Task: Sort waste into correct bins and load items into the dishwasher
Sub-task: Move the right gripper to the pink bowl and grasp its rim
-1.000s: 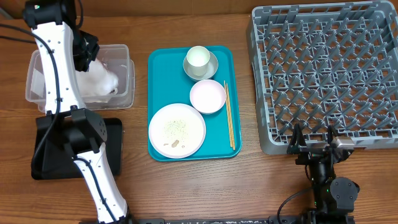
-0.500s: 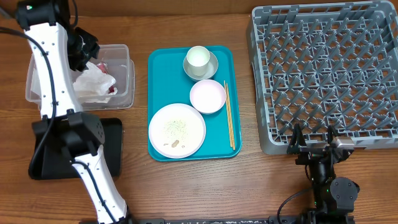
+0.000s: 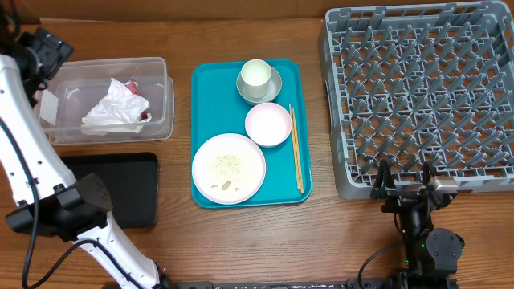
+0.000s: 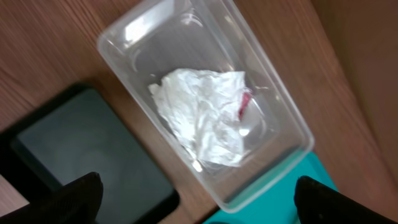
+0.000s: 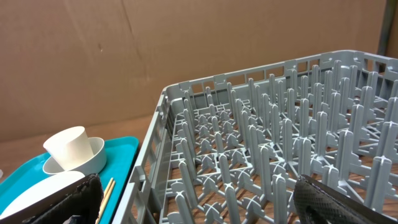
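Napkin (image 4: 199, 115) in clear tub (image 4: 186, 37); left end effector (image 4: 202, 196) released, right end effector (image 5: 205, 202) too. Next: tip plate (image 3: 250, 178) crumbs (image 3: 227, 164) into black tray (image 3: 120, 189).

Left arm (image 3: 22, 136): white link covers, black joint housings, black cable routed externally. Right arm (image 3: 430, 241): black throughout, including right hand (image 3: 405, 178).

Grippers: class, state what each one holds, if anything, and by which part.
Nothing is held. The left gripper is open above the clear tub, where the napkin lies loose; the right gripper is open by the dish rack.
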### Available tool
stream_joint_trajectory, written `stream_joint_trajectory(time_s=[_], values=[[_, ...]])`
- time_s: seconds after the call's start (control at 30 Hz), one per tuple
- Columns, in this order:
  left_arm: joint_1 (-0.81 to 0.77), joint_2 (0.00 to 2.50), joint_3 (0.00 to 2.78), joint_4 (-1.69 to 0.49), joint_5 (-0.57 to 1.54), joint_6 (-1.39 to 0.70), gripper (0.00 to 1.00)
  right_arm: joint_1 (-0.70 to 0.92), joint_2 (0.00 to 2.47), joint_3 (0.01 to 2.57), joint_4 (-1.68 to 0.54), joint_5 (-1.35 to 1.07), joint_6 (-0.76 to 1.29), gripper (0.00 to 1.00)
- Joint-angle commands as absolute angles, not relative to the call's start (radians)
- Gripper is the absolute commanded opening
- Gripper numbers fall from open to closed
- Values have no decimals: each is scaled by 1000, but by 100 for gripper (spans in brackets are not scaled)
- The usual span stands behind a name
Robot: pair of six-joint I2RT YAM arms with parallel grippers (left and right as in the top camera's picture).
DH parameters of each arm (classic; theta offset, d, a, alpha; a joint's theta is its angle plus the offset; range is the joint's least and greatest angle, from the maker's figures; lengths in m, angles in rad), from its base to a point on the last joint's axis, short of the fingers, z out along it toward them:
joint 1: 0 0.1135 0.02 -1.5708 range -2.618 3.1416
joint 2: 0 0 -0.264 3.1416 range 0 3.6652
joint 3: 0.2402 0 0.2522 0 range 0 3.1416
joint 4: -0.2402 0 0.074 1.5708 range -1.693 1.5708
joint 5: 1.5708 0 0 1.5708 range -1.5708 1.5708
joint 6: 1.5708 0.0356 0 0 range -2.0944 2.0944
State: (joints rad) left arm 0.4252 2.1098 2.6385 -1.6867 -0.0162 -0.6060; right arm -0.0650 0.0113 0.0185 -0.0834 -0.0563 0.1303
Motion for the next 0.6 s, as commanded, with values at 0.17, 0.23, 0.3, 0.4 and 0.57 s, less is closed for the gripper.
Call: stream_joint_trajectory(time_s=[0.17, 0.23, 0.3, 0.4, 0.57], values=[[439, 2115, 2638, -1689, -34, -414, 100, -68, 4, 9, -79, -65, 133, 100], [439, 2115, 2638, -1689, -33, -415, 100, -68, 4, 9, -75, -64, 129, 100], [438, 2115, 2638, -1689, -33, -415, 100, -68, 4, 9, -75, -64, 130, 100], [438, 2115, 2638, -1689, -33, -415, 100, -67, 4, 9, -68, -131, 173, 100], [438, 2115, 2638, -1689, -33, -415, 100, -67, 4, 8, -10, -596, 616, 100]])
